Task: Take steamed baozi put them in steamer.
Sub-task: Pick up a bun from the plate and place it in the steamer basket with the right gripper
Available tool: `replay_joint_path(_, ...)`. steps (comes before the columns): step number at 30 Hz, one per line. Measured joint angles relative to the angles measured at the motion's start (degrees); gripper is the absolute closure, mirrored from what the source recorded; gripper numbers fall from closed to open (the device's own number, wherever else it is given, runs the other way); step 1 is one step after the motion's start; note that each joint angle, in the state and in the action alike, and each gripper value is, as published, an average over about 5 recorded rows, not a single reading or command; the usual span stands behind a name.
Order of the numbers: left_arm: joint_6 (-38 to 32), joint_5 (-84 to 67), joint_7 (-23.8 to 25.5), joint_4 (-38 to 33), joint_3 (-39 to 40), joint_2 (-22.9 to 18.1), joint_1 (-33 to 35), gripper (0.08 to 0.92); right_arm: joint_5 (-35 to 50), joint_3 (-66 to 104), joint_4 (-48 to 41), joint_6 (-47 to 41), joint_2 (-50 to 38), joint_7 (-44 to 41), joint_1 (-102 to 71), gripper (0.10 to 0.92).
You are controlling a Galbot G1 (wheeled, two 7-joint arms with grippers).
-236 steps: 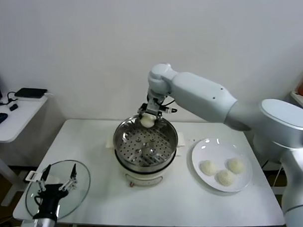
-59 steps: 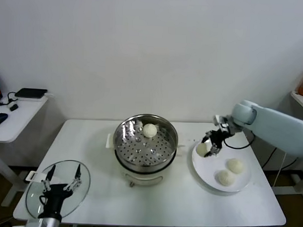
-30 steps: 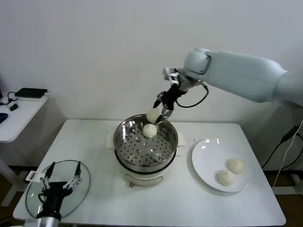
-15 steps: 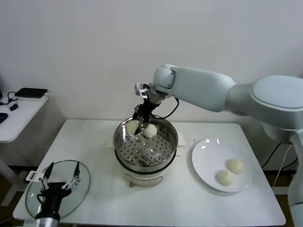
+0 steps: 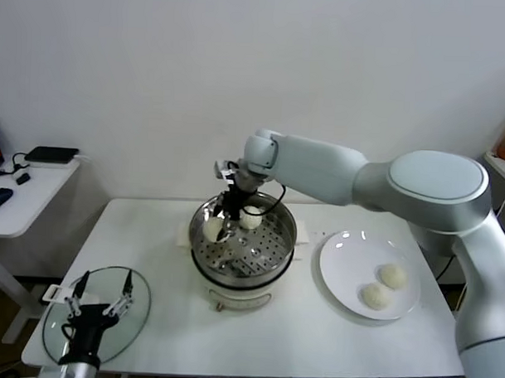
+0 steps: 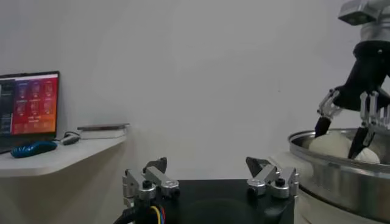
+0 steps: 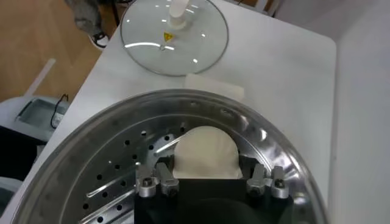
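Observation:
The steamer [image 5: 272, 208] stands mid-table, a shiny steel pot on a cream base. My right gripper [image 5: 219, 223] reaches down inside it, at its left side, its fingers around a white baozi [image 5: 212, 230] held low over the perforated tray. In the right wrist view this baozi [image 7: 206, 151] sits between the fingers [image 7: 161, 175] over the tray. A second baozi [image 5: 251, 218] lies at the back of the tray. Two more baozi [image 5: 391, 276] [image 5: 375, 295] lie on the white plate [image 5: 346, 250]. My left gripper [image 5: 97, 300] is parked open at the front left.
The round glass lid [image 5: 127, 321] lies flat on the table's front left corner under my left gripper; it also shows in the right wrist view [image 7: 173, 33]. A side desk [image 5: 24, 189] with a mouse and dark devices stands far left.
My right gripper has carried a baozi from the plate to the steamer and lowered it from the back rim to the tray's left side. The plate now holds two. The left arm has not moved.

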Motion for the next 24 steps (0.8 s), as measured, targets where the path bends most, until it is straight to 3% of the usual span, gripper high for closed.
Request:
replay_joint_path(13, -0.11, -0.17, -0.07, 0.29, -0.03, -0.06, 0.10, 0.177, -2.57, 0.66, -1.50, 0.64, 0.69, -0.13, -2.22, 0.327)
replay_joint_path(20, -0.12, -0.20, -0.10, 0.33, -0.03, -0.08, 0.05, 0.177, -3.73, 0.91, -1.58, 1.05, 0.72, 0.02, -2.84, 0.221)
replay_joint_path(24, -0.12, -0.22, -0.12, 0.31, -0.03, -0.11, 0.09, 0.177, -4.06, 1.10, -1.48, 1.26, 0.63, 0.05, -2.83, 0.204)
